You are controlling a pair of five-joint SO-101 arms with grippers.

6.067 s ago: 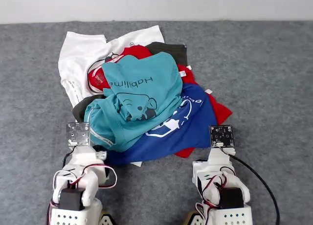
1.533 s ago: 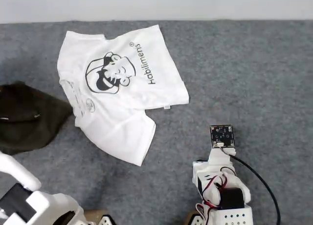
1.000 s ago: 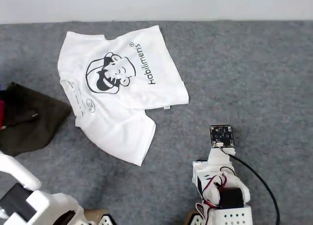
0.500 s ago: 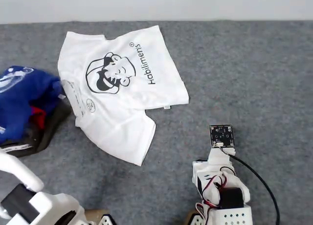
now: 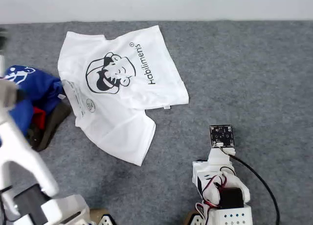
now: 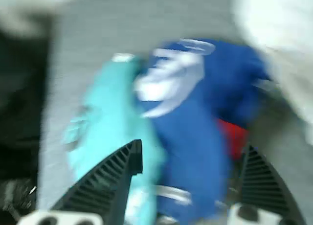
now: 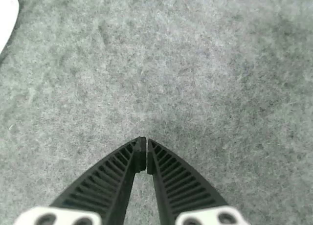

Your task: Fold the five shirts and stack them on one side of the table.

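Observation:
A white shirt (image 5: 117, 80) with a black cartoon print lies spread flat on the grey table (image 5: 254, 73). At the table's left edge sits a bundle with a blue shirt (image 5: 35, 86), a red shirt (image 5: 39, 118) and a dark shirt (image 5: 50, 124). My left arm (image 5: 19, 151) stands over this bundle. My left gripper (image 6: 192, 149) is open just above the blue shirt (image 6: 195, 117), with a teal shirt (image 6: 105, 124) beside it and the red shirt (image 6: 234, 137) under it. My right gripper (image 7: 146, 140) is shut over bare table near the front.
The right arm (image 5: 220, 186) is folded back at the front edge, with a small black board (image 5: 221, 135) on its wrist. A corner of the white shirt (image 7: 6, 12) shows far off in the right wrist view. A pale wall (image 5: 156, 5) runs behind the table.
The coloured shirts have been pulled off the white shirt to the table's left edge. In the last half second my left arm rose and swung over the bundle. The right arm stayed still.

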